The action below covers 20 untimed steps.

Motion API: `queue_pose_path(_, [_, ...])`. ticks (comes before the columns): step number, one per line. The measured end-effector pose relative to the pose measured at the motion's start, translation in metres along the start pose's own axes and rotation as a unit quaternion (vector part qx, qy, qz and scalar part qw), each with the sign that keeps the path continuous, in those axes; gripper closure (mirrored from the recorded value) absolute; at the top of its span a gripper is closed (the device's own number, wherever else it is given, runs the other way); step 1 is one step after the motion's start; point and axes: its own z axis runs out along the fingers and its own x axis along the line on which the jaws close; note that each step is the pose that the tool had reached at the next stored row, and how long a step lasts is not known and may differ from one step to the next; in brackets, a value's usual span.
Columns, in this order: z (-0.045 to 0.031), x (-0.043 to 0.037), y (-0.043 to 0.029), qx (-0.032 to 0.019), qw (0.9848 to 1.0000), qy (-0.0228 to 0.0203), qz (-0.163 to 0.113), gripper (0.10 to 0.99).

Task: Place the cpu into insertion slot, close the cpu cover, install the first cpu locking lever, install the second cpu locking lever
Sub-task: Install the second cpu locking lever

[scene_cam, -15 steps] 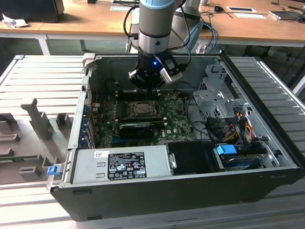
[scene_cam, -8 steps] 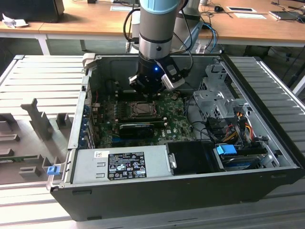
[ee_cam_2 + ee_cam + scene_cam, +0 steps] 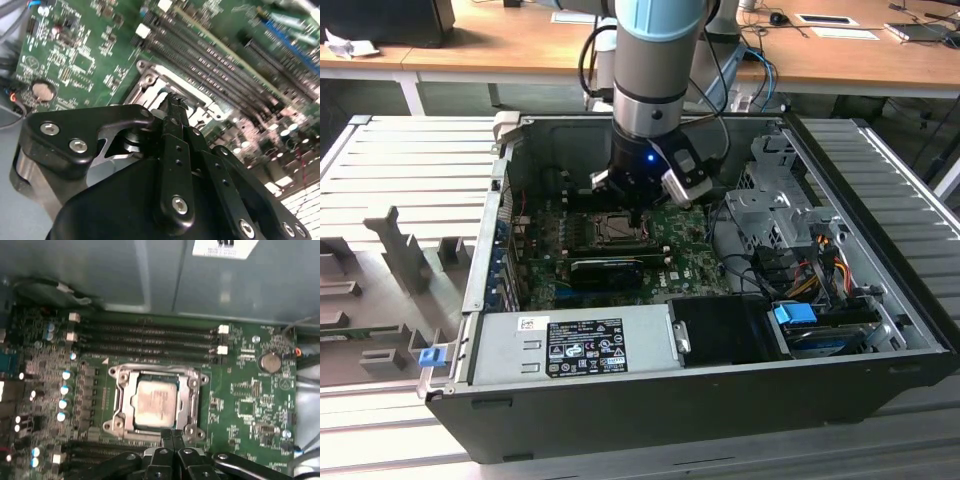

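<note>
- The arm reaches down into an open computer case that lies on a slatted grey table; the gripper hangs just above the socket on the motherboard.
- In the first wrist view, the cpu sits flat in the socket, its pale silvery face up.
- The cover lies down around the cpu as a metal frame, the chip showing through its square opening.
- The fingers are pressed together, tips side by side, pinching nothing; they point at the edge of the cover, at or just above it. Whether they touch it I cannot tell.
- In the second wrist view, the closed fingers stand over the socket frame, with the row of memory slots just beyond.
- A coin battery sits on the board, well apart from the socket.
- A grey power supply fills the near side of the case in the exterior view.
</note>
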Motion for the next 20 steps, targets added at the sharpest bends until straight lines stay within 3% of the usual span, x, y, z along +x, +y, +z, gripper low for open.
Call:
queue_pose_path(5, [-0.0006,0.0062,-0.0100,0.0000,1.0000,0.0000,0.000,0.980])
queue_pose_path(10, [-0.0003,0.0220,-0.0103,-0.0008,1.0000,0.0001,-0.002,0.980])
queue_pose_path(12, [0.0003,0.0260,-0.0102,-0.0028,1.0000,0.0002,-0.004,0.980])
queue_pose_path(14, [0.0034,0.0288,-0.0108,-0.0085,0.9999,0.0007,-0.014,0.980])
queue_pose_path(20, [0.0061,0.0365,-0.0141,-0.0124,0.9997,0.0013,-0.023,0.980])
